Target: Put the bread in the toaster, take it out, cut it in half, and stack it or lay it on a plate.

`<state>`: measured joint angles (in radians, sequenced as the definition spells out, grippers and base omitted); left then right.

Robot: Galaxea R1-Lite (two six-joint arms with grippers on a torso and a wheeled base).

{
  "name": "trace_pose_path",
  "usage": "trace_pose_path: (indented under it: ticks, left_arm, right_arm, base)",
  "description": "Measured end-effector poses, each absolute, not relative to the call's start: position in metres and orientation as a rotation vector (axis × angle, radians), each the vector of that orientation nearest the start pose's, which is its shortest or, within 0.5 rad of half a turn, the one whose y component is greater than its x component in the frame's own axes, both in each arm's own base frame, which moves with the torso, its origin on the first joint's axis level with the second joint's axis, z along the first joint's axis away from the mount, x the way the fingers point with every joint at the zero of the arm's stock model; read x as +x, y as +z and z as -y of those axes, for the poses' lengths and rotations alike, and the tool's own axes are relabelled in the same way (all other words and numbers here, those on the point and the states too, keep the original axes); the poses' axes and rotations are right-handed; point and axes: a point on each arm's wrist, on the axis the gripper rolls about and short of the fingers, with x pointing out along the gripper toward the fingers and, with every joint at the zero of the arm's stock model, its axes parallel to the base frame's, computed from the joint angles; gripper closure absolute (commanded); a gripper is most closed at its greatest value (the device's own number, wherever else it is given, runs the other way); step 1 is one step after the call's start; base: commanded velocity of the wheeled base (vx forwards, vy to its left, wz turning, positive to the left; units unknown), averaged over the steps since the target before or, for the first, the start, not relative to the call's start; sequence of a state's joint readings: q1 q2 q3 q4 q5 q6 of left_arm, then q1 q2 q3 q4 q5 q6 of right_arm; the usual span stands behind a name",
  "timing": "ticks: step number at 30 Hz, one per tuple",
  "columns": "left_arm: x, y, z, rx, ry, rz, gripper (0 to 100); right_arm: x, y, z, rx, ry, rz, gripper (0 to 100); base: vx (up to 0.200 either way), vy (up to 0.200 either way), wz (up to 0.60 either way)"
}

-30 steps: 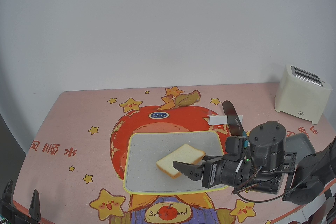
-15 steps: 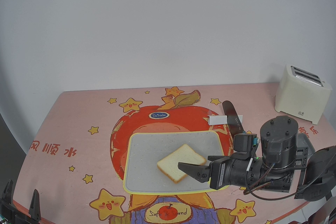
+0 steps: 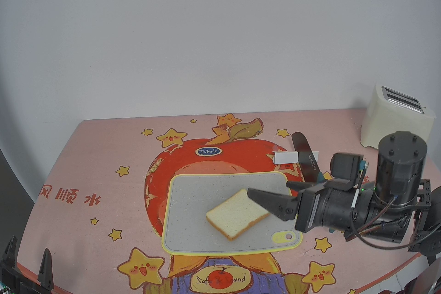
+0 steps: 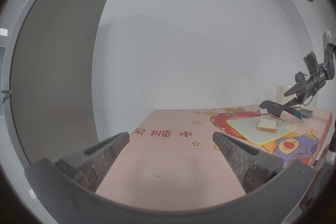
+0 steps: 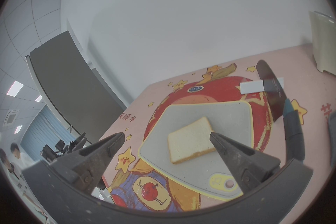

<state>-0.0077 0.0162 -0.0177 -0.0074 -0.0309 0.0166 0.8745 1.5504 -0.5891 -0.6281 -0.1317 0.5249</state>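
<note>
Pale square slice of bread w/ tan crust (image 3: pixel 237 213) lies flat on the grey cutting board w/ yellow rim (image 3: pixel 193 203), near the board's middle, turned at an angle to its edges; whole, uncut. Right tool (image 3: pixel 268 188) hangs over the slice's right-hand corner, lying nearly level & pointing towards the robot's left, fingers spread wide apart w/ nothing btw them; can't tell from head view if it touches the bread. Board sits on the pink cartoon-print table (image 3: pixel 105 157), over the big red apple picture, nearer the robot's edge. Just past the board's far right corner: dark-bladed knife w/ teal handle (image 3: pixel 307 156), blade tip pointing away from the robot, crossing a small white card (image 3: pixel 285 157). Cream two-slot toaster (image 3: pixel 396 125) stands at the table's far right corner, well apart from board & bread. Left tool (image 3: pixel 26 262) is low at the near left edge of the table, well apart from all of it, fingers likewise spread, empty.
</note>
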Motion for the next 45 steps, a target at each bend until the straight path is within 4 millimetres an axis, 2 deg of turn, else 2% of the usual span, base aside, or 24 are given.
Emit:
trace_pose_path:
  ticks: [6,15,20,24,34,42,45]
  left_arm:
    - [-0.023,0.082,0.0,0.017,-0.039,0.009,0]
    - [-0.023,0.081,0.001,0.017,-0.038,0.009,0]
    - [-0.023,0.082,0.001,0.017,-0.038,0.009,0]
    - [-0.023,0.082,0.001,0.017,-0.038,0.009,0]
    - [-0.023,0.082,0.001,0.017,-0.038,0.009,0]
    - [-0.023,0.082,0.0,0.016,-0.039,0.009,0]
    - [-0.023,0.082,0.001,0.017,-0.039,0.009,0]
  right_arm:
    - [0.168,0.178,-0.182,0.272,0.575,-0.39,0]
    - [0.178,0.181,-0.167,0.154,0.402,-0.301,0]
    - [0.179,0.174,-0.161,0.108,0.337,-0.344,0]
    - [0.179,0.166,-0.158,0.067,0.306,-0.409,0]
    - [0.18,0.165,-0.159,0.068,0.298,-0.416,0]
    - [0.182,0.163,-0.155,0.063,0.275,-0.427,0]
    - [0.185,0.162,-0.152,0.062,0.251,-0.428,0]
  base:
    - [0.0,0.0,0.0]
    - [0.0,0.0,0.0]
    - [0.0,0.0,0.0]
    - [-0.2,0.0,0.0]
    - [-0.04,0.0,0.0]
    - [0.0,0.2,0.0]
    - [0.0,0.0,0.0]
